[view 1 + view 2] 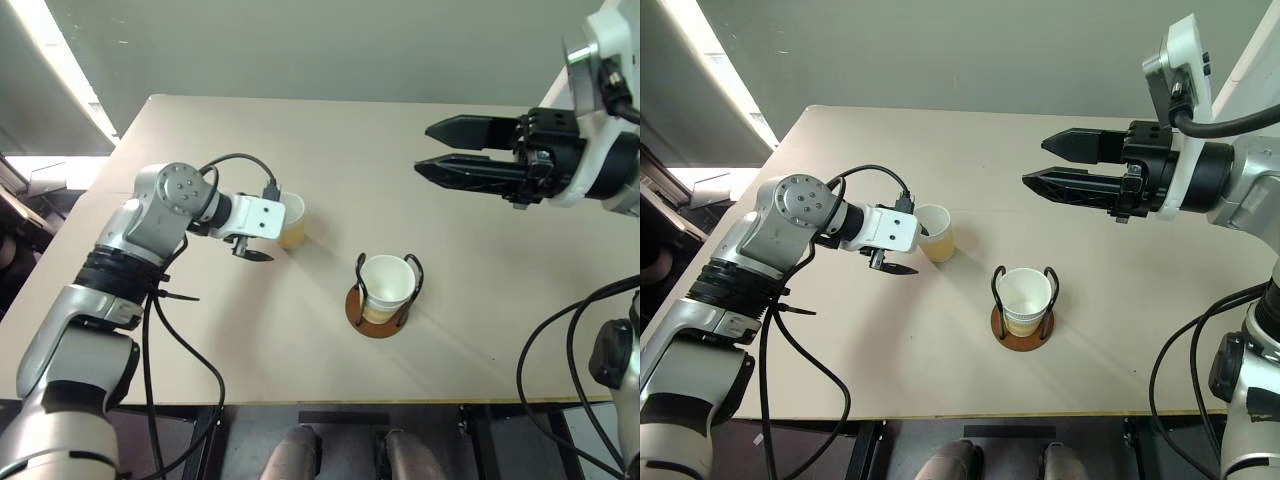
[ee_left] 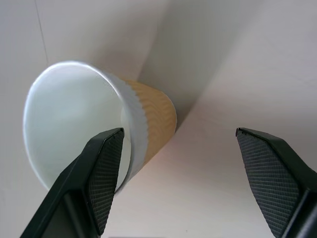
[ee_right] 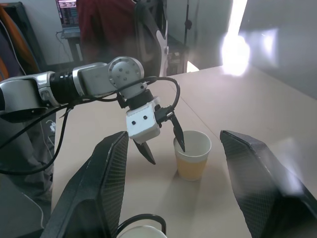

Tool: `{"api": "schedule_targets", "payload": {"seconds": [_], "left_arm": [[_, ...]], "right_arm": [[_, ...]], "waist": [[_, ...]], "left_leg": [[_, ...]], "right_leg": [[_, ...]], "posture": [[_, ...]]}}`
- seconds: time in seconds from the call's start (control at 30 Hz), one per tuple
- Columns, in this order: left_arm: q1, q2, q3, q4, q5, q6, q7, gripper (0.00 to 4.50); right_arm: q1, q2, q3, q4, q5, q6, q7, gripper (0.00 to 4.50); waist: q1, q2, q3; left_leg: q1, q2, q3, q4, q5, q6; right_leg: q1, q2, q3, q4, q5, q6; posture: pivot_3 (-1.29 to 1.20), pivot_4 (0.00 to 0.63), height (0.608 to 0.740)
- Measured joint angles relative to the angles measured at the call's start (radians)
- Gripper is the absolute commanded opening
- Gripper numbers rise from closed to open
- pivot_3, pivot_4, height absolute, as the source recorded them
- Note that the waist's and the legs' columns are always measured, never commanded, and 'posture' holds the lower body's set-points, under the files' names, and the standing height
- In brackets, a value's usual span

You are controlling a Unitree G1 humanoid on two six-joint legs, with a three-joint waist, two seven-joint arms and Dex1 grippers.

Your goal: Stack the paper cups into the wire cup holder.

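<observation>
A tan paper cup (image 1: 293, 222) stands upright on the table (image 1: 480, 310), left of centre. My left gripper (image 1: 275, 238) is open at this cup: one finger (image 3: 179, 136) reaches over the cup's white mouth (image 2: 69, 124), and the other finger (image 3: 145, 150) hangs outside its wall. The cup (image 3: 192, 157) rests on the table, not lifted. Another paper cup (image 1: 385, 286) sits in the wire cup holder (image 1: 377, 322), between the two black loops, nearer the front edge. My right gripper (image 1: 423, 150) is open and empty, level, high above the table's right side.
The beige table reaches its front edge (image 1: 300, 404) just below the holder. Its left edge (image 1: 90, 230) runs beside my left arm. Black cables (image 1: 560, 370) hang at the right. An office chair (image 3: 151, 34) stands beyond the table.
</observation>
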Motion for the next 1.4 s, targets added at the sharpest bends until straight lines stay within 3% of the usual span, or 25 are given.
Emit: {"api": "schedule_targets", "payload": {"seconds": [0.3, 0.87, 0.97, 1.27, 1.4], "left_arm": [[-0.088, -0.024, 0.003, 0.059, 0.028, -0.030, 0.012, 3.89], [-0.094, -0.096, -0.005, 0.154, 0.048, -0.096, 0.025, 3.89], [-0.110, -0.109, -0.014, 0.216, 0.071, -0.140, 0.043, 3.23], [-0.151, -0.143, -0.021, 0.312, 0.044, -0.199, -0.047, 0.19], [-0.165, -0.135, 0.007, 0.259, -0.041, -0.150, -0.175, 0.03]], "right_arm": [[0.006, -0.041, 0.000, 0.002, 0.069, -0.005, -0.030, 3.02], [0.012, -0.089, 0.029, 0.029, 0.116, -0.025, -0.047, 3.02], [0.024, -0.097, 0.029, 0.024, 0.116, -0.042, -0.047, 3.06], [0.189, -0.153, 0.013, 0.007, 0.111, -0.231, 0.073, 3.06], [0.280, -0.167, -0.024, 0.027, 0.103, -0.334, 0.158, 3.06]], "waist": [[0.005, 0.000, 0.000], [0.007, 0.000, 0.000], [0.007, 0.000, 0.000], [0.017, 0.000, 0.000], [0.018, 0.000, 0.000]], "left_leg": [[-0.001, 0.000, 0.000, 0.000, 0.000, 0.000], [-0.001, 0.000, 0.000, 0.001, 0.000, 0.000], [-0.001, 0.000, 0.001, 0.001, 0.000, 0.000], [-0.002, 0.000, 0.001, 0.001, 0.000, 0.000], [-0.002, 0.000, 0.001, 0.001, 0.000, 0.000]], "right_leg": [[-0.001, 0.000, 0.000, 0.000, 0.000, 0.000], [-0.001, 0.000, 0.000, 0.001, 0.000, 0.000], [-0.001, 0.000, 0.000, 0.001, 0.000, 0.000], [-0.002, 0.000, 0.000, 0.001, 0.000, 0.001], [-0.002, 0.000, 0.000, 0.002, 0.000, 0.001]], "posture": [[0.00, 0.150, 0.740], [0.00, 0.150, 0.740], [0.00, 0.150, 0.740], [0.00, 0.150, 0.740], [0.00, 0.150, 0.740]]}}
